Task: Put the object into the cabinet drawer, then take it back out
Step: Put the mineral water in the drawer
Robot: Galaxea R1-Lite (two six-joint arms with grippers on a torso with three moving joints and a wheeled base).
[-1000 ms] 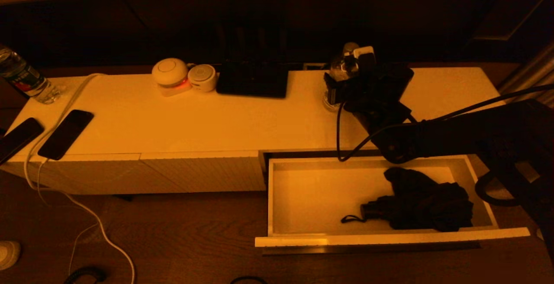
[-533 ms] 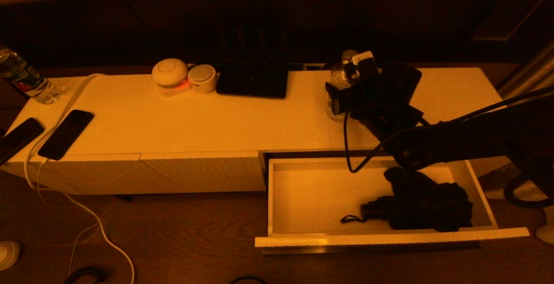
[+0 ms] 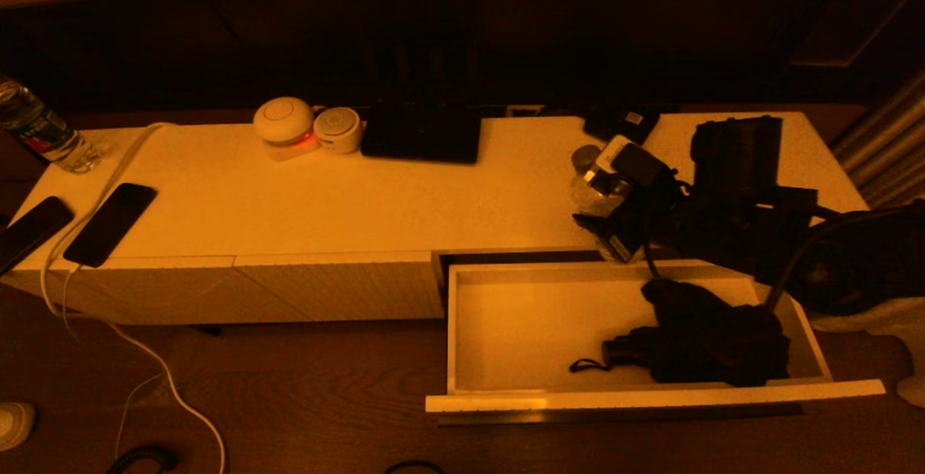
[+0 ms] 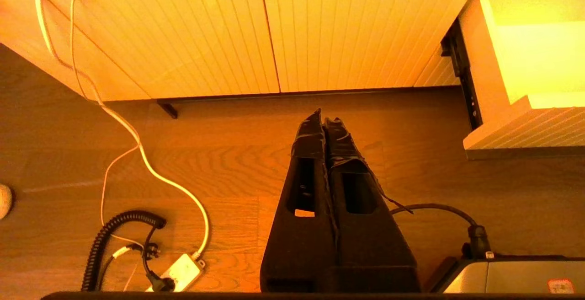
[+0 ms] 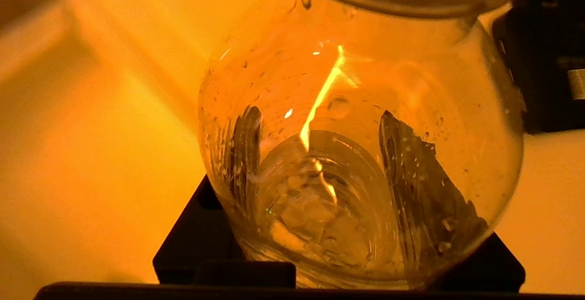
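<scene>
Right gripper clamped on clear bottle, above cabinet top just beyond far edge of open cabinet drawer. Dark bundle inside drawer, right. Left gripper closed, empty, over floor.

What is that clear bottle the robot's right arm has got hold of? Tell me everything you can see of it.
The clear bottle looks like thin transparent plastic with a rounded body, a ridged base and a dark cap. Droplets cling to its inside, and it seems nearly empty. The right gripper has its jaws closed on it, with dark fingers showing through the wall on both sides. In the head view it appears tilted, at the front edge of the white cabinet top, just behind the open cabinet drawer.
</scene>
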